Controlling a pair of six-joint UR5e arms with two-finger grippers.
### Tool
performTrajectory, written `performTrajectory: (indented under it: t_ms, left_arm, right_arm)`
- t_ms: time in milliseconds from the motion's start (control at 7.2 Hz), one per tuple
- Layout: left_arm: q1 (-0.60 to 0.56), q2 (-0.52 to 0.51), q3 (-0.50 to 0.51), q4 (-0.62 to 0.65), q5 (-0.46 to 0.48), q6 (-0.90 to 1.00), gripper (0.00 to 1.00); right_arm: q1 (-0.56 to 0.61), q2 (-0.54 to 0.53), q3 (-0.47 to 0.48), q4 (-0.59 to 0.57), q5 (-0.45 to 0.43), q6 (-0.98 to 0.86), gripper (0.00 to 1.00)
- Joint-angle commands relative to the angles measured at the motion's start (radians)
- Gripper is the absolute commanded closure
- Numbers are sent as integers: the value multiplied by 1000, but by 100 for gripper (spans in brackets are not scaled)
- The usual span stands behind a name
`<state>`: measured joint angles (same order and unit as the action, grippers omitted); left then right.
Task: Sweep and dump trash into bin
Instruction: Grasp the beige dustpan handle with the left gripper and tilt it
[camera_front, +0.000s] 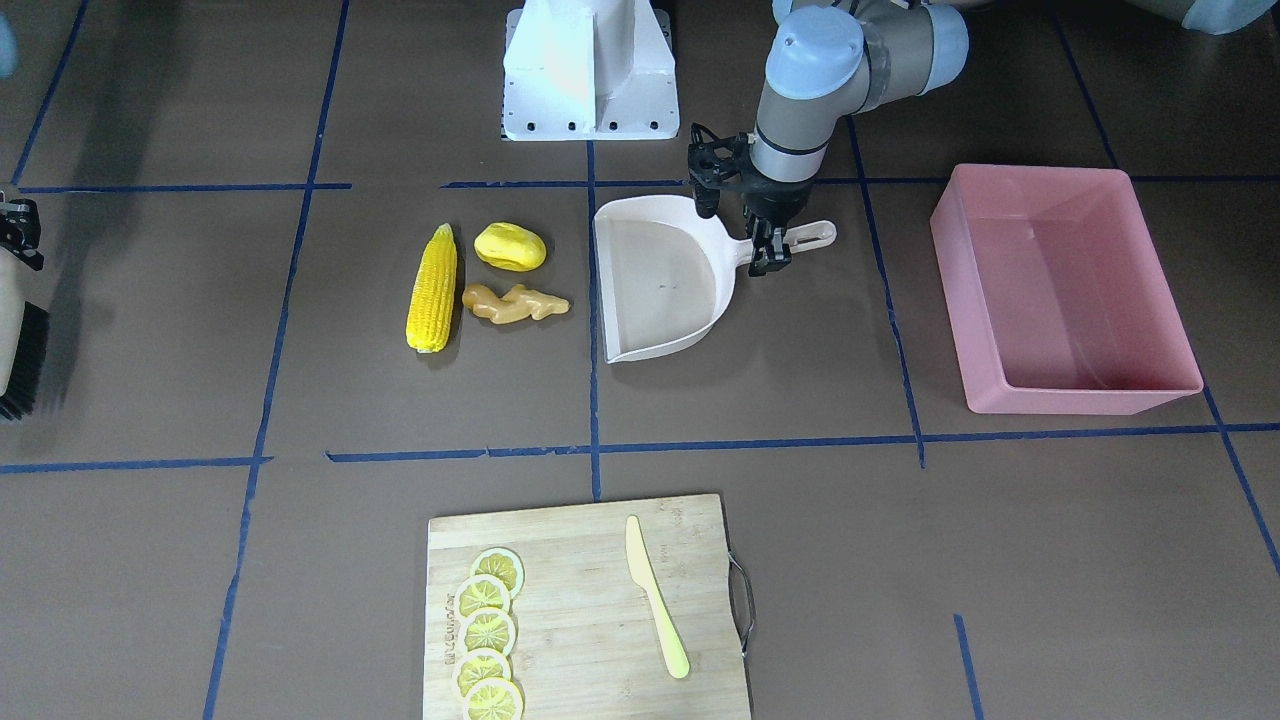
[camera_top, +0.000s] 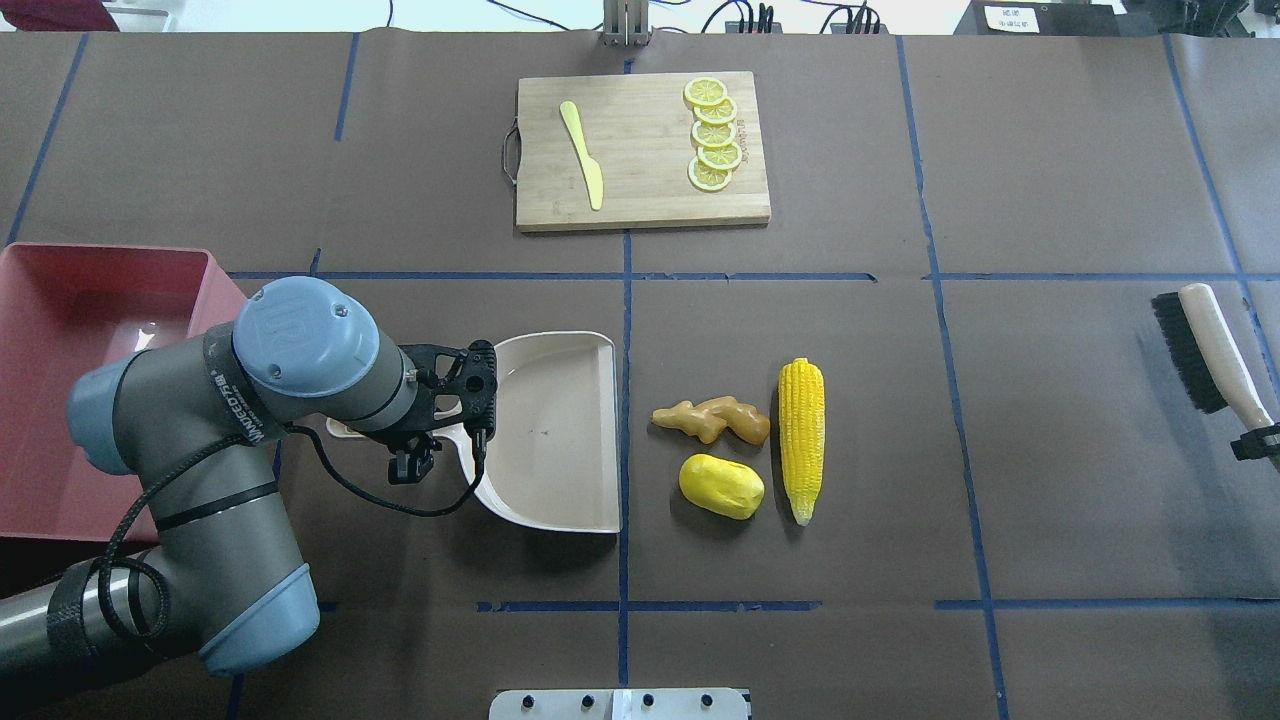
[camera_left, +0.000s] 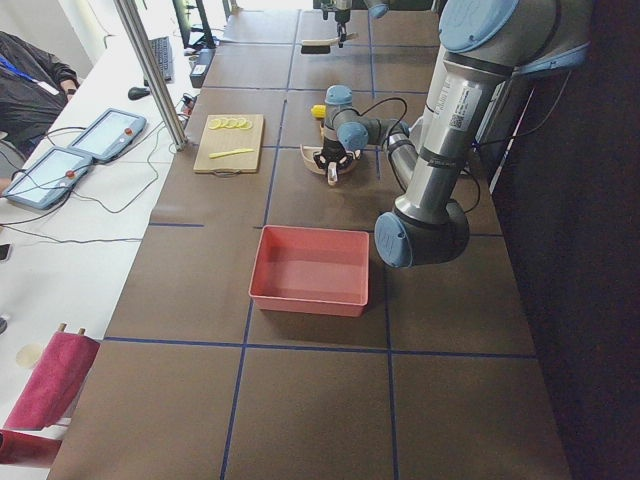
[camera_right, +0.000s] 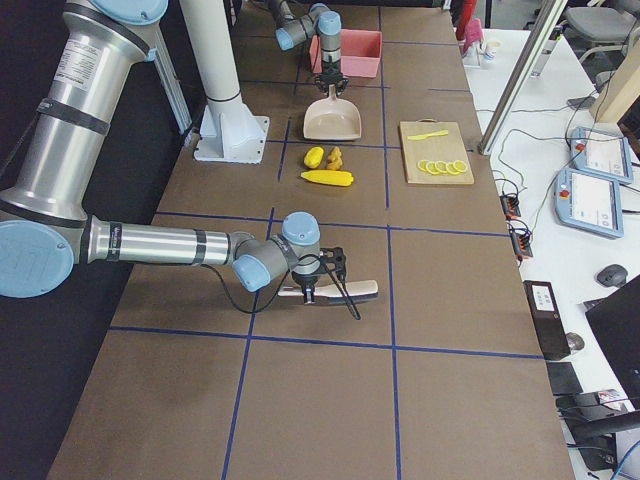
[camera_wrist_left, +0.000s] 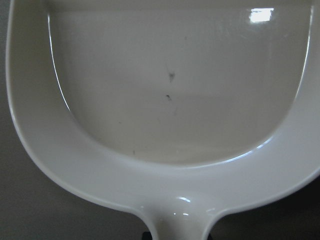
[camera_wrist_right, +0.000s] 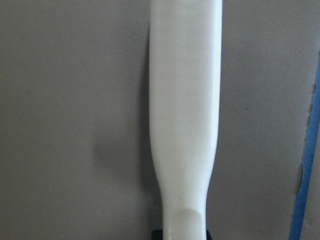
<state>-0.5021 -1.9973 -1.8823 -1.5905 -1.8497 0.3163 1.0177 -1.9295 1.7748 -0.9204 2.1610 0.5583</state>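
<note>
The corn cob (camera_front: 432, 290), the yellow lump (camera_front: 510, 247) and the ginger root (camera_front: 515, 303) lie together on the table, just beside the open mouth of the beige dustpan (camera_front: 660, 280). My left gripper (camera_front: 768, 252) is shut on the dustpan's handle, and the pan rests flat on the table. The pan fills the left wrist view (camera_wrist_left: 170, 100) and is empty. The pink bin (camera_front: 1085, 400) stands empty beyond the handle side. My right gripper (camera_top: 1258, 440) is shut on the handle of a black-bristled brush (camera_top: 1205, 345) at the far right, well away from the trash.
A wooden cutting board (camera_top: 640, 190) with lemon slices (camera_top: 713, 135) and a pale yellow knife (camera_top: 582, 150) lies at the operators' side. The robot's white base (camera_front: 590, 70) stands behind the dustpan. Blue tape lines cross the brown table.
</note>
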Motion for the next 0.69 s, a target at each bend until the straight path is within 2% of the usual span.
performTrajectory:
  t_ms: [0, 278, 556]
  left_arm:
    - [-24, -15, 6, 3, 1, 102, 100]
    - [-29, -43, 38, 3, 40, 109, 100]
    - [-27, -60, 61, 4, 40, 104, 100]
  right_arm:
    - [-1, 1, 2, 0, -1, 0, 100]
    - [-1, 1, 5, 0, 0, 3, 100]
    - [-1, 1, 5, 0, 0, 8, 100]
